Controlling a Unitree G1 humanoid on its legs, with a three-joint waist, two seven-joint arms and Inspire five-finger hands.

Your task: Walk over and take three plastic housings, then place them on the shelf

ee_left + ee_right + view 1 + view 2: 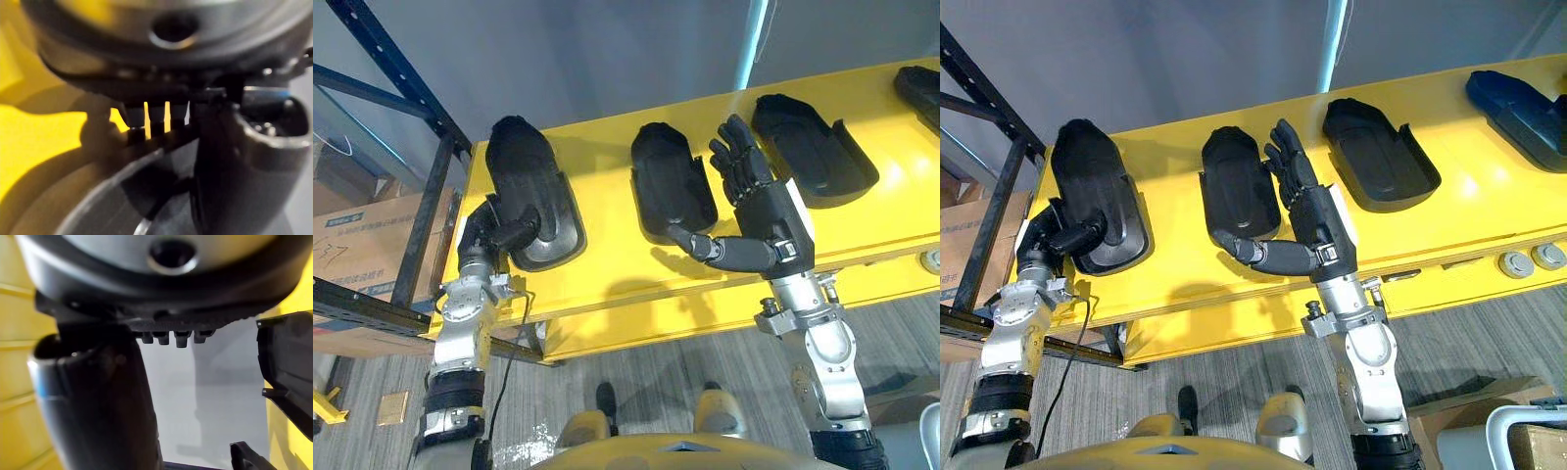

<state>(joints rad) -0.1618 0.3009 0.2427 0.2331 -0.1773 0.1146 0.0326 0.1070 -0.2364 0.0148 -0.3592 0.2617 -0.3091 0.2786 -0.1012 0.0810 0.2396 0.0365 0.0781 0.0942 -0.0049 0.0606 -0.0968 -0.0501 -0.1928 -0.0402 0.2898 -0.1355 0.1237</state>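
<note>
Several black plastic housings lie in a row on the yellow table (607, 284). My left hand (494, 230) is opening at the near end of the left housing (530, 191), with its thumb on top and its fingers under the rim. In the left wrist view the thumb (234, 161) reaches over that housing (98, 205). Between the middle housing (671, 181) and the right housing (811, 147), my right hand (759, 211) stands open with straight fingers. Its thumb (690, 240) reaches to the middle housing's near end. A housing's edge (288, 367) shows beside the hand in the right wrist view.
A further dark housing (1518, 113) lies at the table's far right. A dark metal rack (421, 215) stands at the left with a cardboard box (352, 245) behind it. Two round metal parts (1528, 259) sit near the table's front right edge.
</note>
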